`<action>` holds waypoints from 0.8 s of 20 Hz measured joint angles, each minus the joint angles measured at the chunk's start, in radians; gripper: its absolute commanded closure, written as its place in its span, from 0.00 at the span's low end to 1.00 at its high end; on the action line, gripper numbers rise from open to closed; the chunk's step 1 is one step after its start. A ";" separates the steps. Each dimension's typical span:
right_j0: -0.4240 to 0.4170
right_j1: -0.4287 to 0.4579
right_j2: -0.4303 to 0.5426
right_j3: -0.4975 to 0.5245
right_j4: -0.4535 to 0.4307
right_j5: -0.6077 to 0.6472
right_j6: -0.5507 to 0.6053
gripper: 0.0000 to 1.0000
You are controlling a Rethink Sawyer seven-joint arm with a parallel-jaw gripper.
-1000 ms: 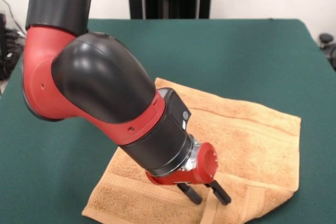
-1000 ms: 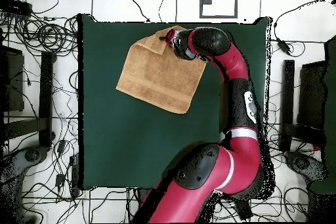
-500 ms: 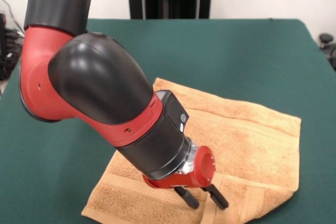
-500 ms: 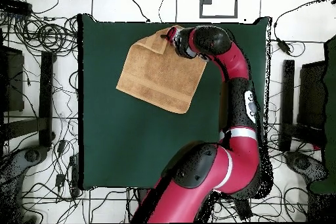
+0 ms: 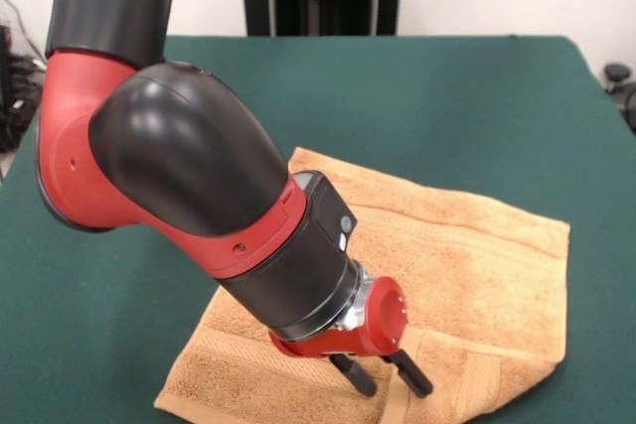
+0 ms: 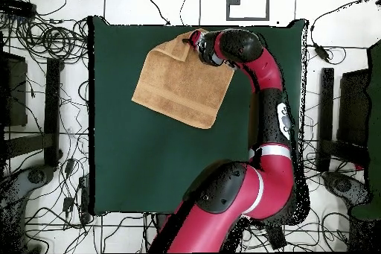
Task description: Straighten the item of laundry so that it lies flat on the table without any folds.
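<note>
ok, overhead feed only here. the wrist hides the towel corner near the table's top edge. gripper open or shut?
Observer: Open. In the front view the gripper has both black fingers spread apart, pointing down at the towel.
Operator: anything between them?
Observer: A raised ridge of cloth runs between the tips. They are not closed on it.
Operator: rest of that edge flat?
Observer: No. The edge beside the gripper is doubled over, and a folded layer lies on top of the towel there.
</note>
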 measured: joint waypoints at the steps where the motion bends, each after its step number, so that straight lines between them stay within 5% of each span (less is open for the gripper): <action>1: 0.000 0.000 0.000 0.000 0.001 0.000 0.000 0.00; 16: -0.001 0.002 0.009 0.005 0.049 0.030 0.000 0.00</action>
